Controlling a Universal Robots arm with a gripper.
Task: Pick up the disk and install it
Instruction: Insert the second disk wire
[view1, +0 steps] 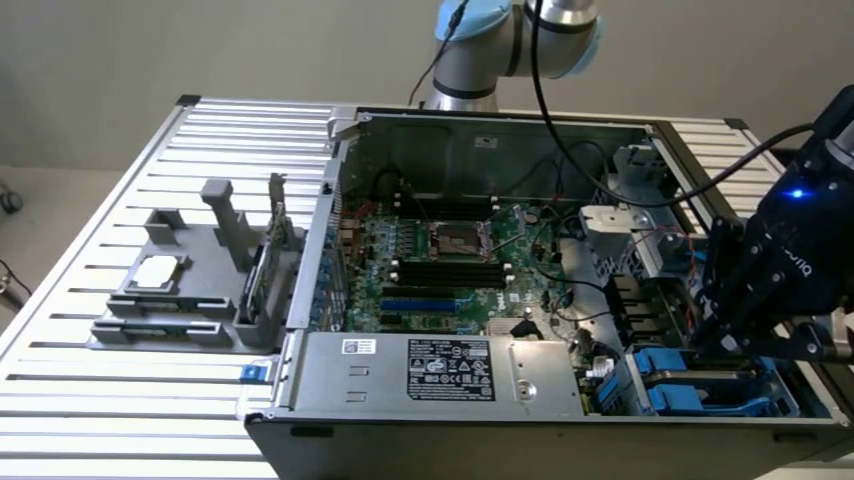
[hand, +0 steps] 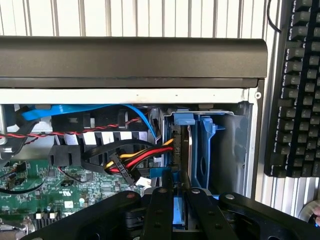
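Gripping the disk (hand: 181, 150) on edge, jaws pinching its blue carrier, gripper (hand: 174, 200) is hanging over the drive bay (view1: 707, 385) at the computer case's (view1: 534, 425) front corner.

The gripper's (hand: 175, 200) fingertips sit hidden behind the disk (hand: 181, 150), itself seen only edge-on. The keyboard (hand: 295, 90) runs off frame.

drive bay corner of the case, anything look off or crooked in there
Nothing stands out. The disk stands on edge in its blue carrier inside the bay, square with the bay walls, with the end effector closed on its edge. The cables beside it look intact.
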